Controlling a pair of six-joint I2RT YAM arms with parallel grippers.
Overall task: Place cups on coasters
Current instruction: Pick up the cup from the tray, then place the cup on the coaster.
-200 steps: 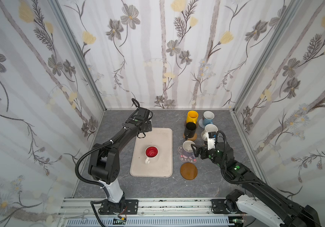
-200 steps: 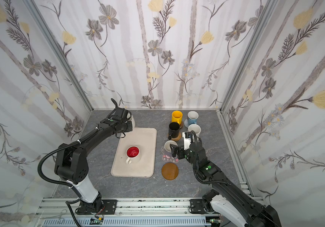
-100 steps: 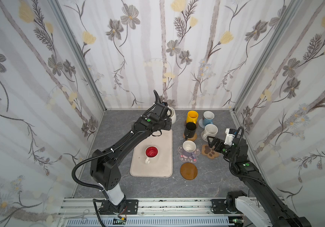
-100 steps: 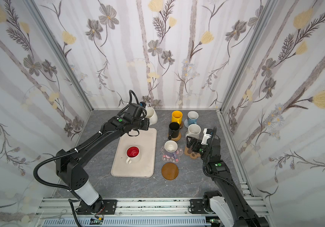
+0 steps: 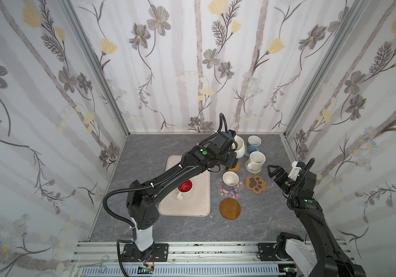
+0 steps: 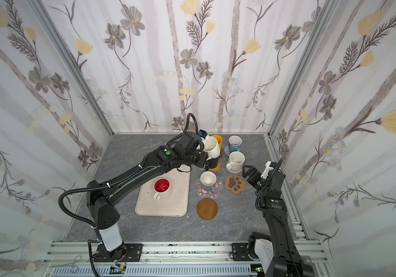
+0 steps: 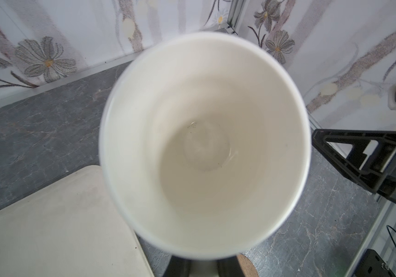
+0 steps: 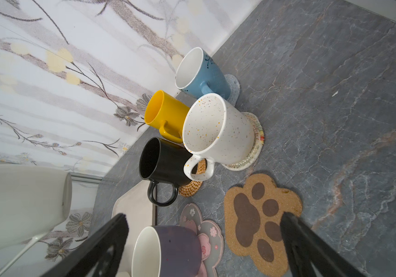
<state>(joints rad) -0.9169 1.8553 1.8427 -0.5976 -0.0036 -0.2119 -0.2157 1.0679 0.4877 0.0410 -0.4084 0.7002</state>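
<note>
Step in hand, as I read it: left arm mid-carry with a mug.

- beige tray: holds one thing, the red-inside white mug. It's upright, empty and not on a coaster.
- left gripper: pinched tight on the plain white mug. The mug is tilted, in the air off the tray's far right corner, over the black mug. It's empty bar a few dark specks.
- Just right of the tray: the lavender mug sits empty on the pink-flower coaster. The brown disc coaster is bare.
- Further right of the tray:
  - The paw coaster is bare.
  - The black mug, blue mug and speckled white mug sit on coasters, empty.
  - The yellow mug has its base hidden.
- right gripper: farthest right of the tray, jaws spread wide, holding nothing.

Next: level the mug, clear the black mug's rim and lower onto a bare coaster. Can't tell which one.
</note>
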